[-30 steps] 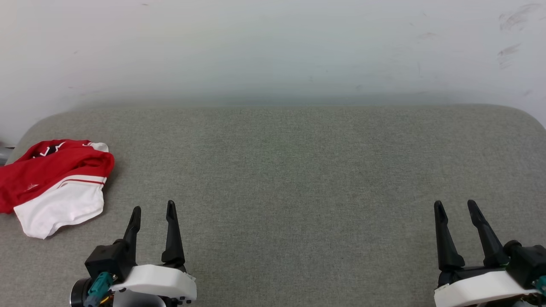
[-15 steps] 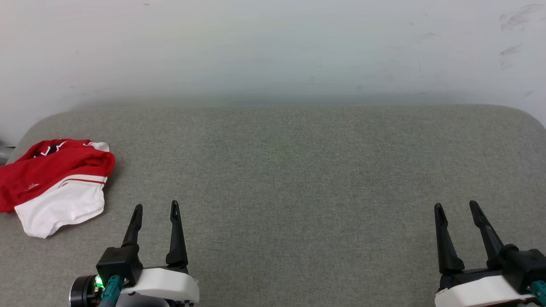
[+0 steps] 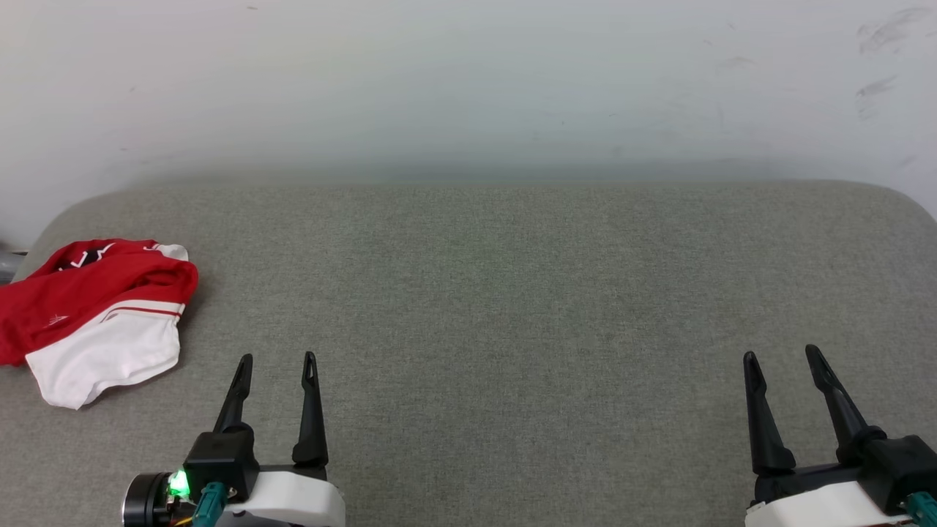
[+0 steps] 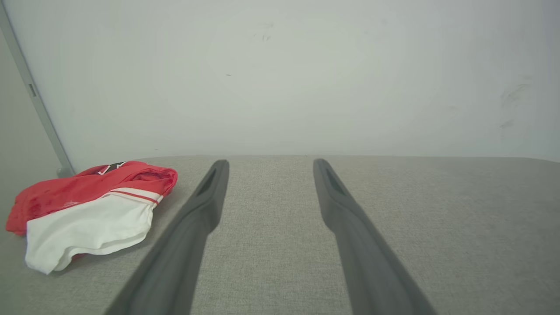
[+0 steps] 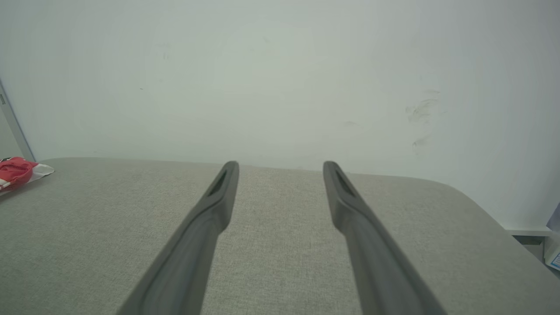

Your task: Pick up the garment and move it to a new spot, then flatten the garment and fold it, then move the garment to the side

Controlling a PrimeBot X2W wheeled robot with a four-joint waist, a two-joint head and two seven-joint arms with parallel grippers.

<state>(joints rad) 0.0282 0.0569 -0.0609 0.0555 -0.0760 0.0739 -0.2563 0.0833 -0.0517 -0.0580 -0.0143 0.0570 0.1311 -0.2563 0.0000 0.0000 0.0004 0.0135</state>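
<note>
The garment (image 3: 95, 311), a red jersey with a white sleeve and red-striped trim, lies crumpled at the far left of the grey padded surface (image 3: 512, 293). The left wrist view has the garment (image 4: 92, 210) left of its fingers, and in the right wrist view the garment (image 5: 17, 171) peeks in at the left edge. My left gripper (image 3: 278, 360) stands open at the lower left, to the right of the garment and apart from it, with nothing between its fingers. My right gripper (image 3: 782, 355) is open at the lower right, far from the garment and holding nothing.
A pale wall (image 3: 468, 88) runs right behind the padded surface. The surface's corners are rounded at the back left and back right. A grey metal post (image 4: 35, 96) stands by the wall beyond the garment.
My left gripper has drawn back toward the near edge and shifted slightly right, its fingers turning more upright. The right gripper has sunk back a little. The garment has not moved.
</note>
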